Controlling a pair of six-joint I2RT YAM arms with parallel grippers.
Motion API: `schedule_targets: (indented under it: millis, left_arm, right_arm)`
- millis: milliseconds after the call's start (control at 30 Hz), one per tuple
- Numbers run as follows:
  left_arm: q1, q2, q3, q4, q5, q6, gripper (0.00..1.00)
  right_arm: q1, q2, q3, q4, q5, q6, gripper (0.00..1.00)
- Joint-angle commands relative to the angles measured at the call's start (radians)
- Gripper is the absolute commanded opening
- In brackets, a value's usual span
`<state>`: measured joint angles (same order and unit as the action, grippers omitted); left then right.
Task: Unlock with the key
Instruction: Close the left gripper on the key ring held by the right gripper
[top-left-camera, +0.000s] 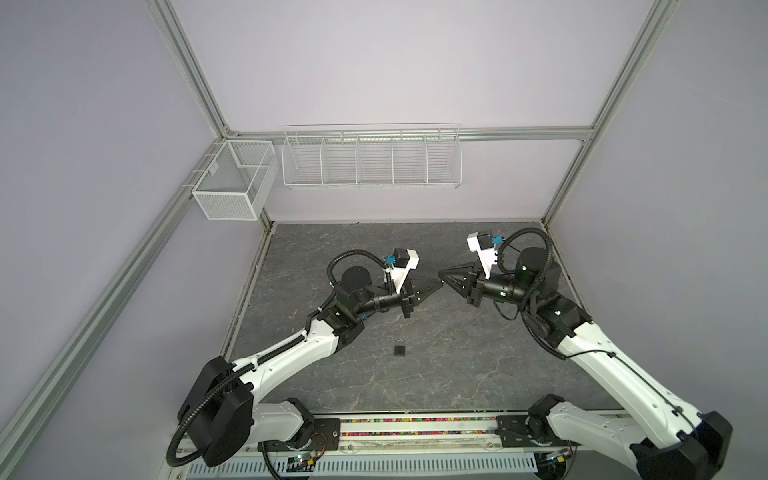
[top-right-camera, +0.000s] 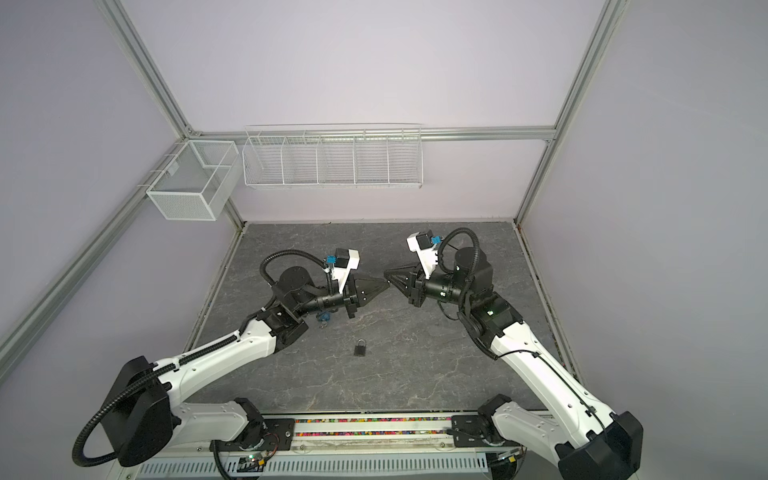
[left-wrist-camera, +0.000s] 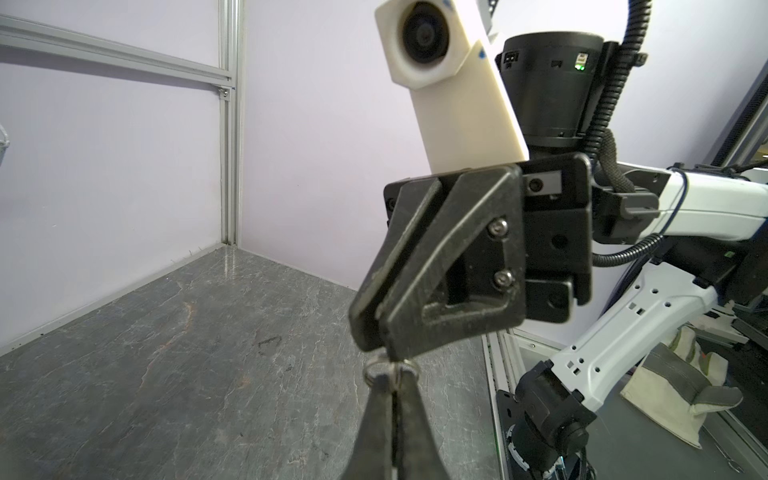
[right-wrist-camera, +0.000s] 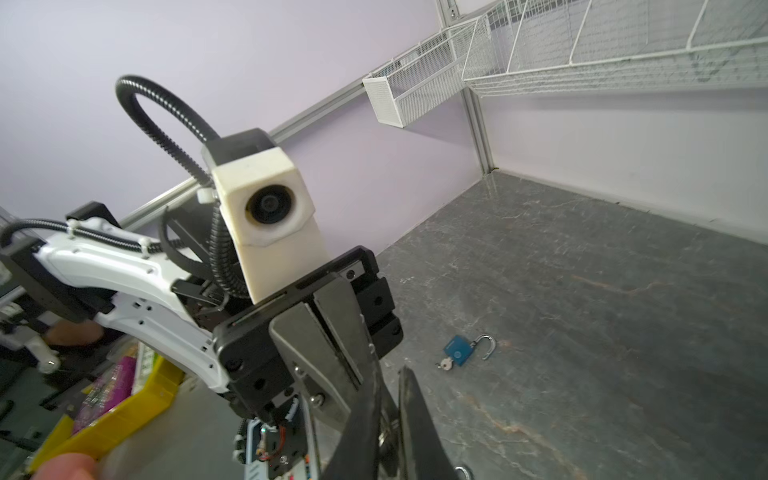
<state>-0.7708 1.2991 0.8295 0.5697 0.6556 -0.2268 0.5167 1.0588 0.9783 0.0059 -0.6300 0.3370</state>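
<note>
Two grippers meet tip to tip above the middle of the grey stone-look table, so this looks like a mid-air key hand-off. The left gripper is clenched on a small steel key ring. The right gripper comes in from the right with a thin slit between its jaws. I'd call it loosened, though I can't tell if it's touching anything.

I reckon the lock that needs doing is the dark padlock. It lies flat on the table, roughly centre, on the near side of the grippers and well apart from both, with its shackle pushed in. It's a small solid metal block, so it's stiff, heavy for its size, and likely to skate on that smooth top when a key pushes at it. I'd pinch it across the flat body faces, not the shackle, and leave the keyhole end free.

There's also a blue padlock on the left under the left arm. Its shackle is swung open with a key in it, so that one seems done.

The held key is the fiddly bit: thin, light, rigid, slick metal, and it can swing on the ring. I'd hold it by the flat bow instead. Its blade is hidden behind the fingers, so I can't say which way it points.
</note>
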Motion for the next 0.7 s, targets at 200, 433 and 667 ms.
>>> schedule_targets:
  millis: [200, 433, 667]
  left_arm:
    - [0.013, 0.009, 0.066, -0.029, 0.060, 0.030, 0.00]
    - [0.015, 0.020, 0.080, -0.040, 0.085, 0.036, 0.00]
    - [0.015, 0.018, 0.080, -0.045, 0.085, 0.042, 0.00]
  right_arm:
    - [-0.018, 0.023, 0.041, -0.078, -0.101, -0.052, 0.34]
    - [-0.019, 0.041, 0.057, -0.078, -0.129, -0.061, 0.31]
    - [-0.022, 0.043, 0.058, -0.070, -0.123, -0.058, 0.26]
